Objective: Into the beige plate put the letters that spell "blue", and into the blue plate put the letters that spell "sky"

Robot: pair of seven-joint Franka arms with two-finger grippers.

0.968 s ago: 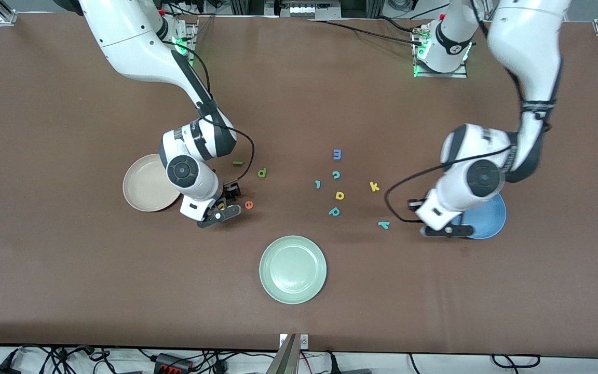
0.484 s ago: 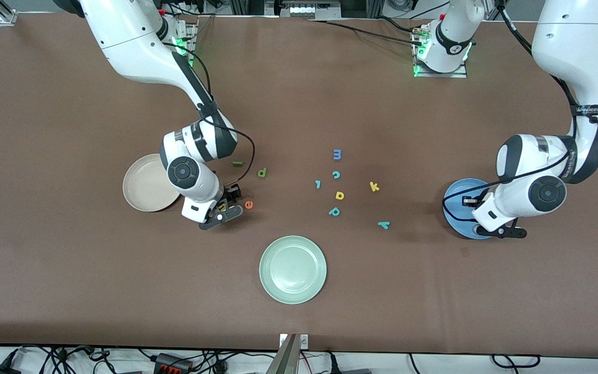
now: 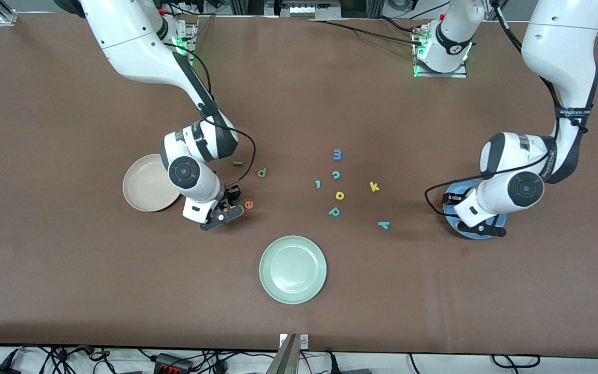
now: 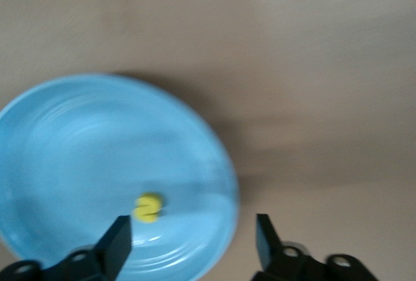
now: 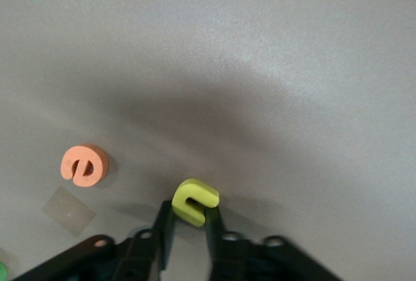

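Brown table covering [image 3: 299, 104] spreads under both arms. Right gripper [image 5: 188, 226] pinches the small yellow foam u [image 5: 194, 201] between narrow jaws, its open mouth pointing toward the fingers, beside the orange foam e [image 5: 84, 164] near the round beige plate [image 3: 143, 183]. Left gripper [image 4: 192, 239] hangs wide-jawed over the round bright blue plate [image 4: 78, 144], where the yellow foam s [image 4: 148, 207] lies loose.

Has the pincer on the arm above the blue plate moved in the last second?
Yes. The left pincer went across the blue plate toward the left arm's end of the table, then came partway back over it.
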